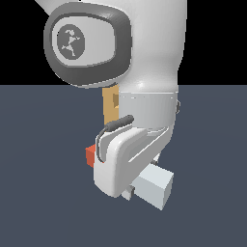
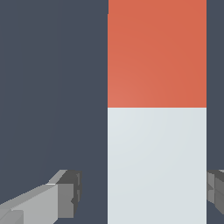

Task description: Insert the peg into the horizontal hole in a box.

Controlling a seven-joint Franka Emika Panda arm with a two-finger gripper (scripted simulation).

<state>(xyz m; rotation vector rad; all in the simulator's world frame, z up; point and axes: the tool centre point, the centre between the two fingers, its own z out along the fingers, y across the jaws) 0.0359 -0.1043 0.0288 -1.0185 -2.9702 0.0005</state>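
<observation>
Currently:
claw (image 2: 142, 197): gaping wide, straddling peg (image 2: 156, 113), gripping nothing
risk: closing off-centre, skewing peg, missing hole (image 1: 115, 100)

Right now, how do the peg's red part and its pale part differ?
The red part lies beyond the gripper, while the pale part sits between its fingers. In the exterior view the red end barely shows; the pale end juts out. Both share the same width.

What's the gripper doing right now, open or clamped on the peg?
Gripper: open, its fingers standing clear on either side of the peg, not gripping it.
</observation>
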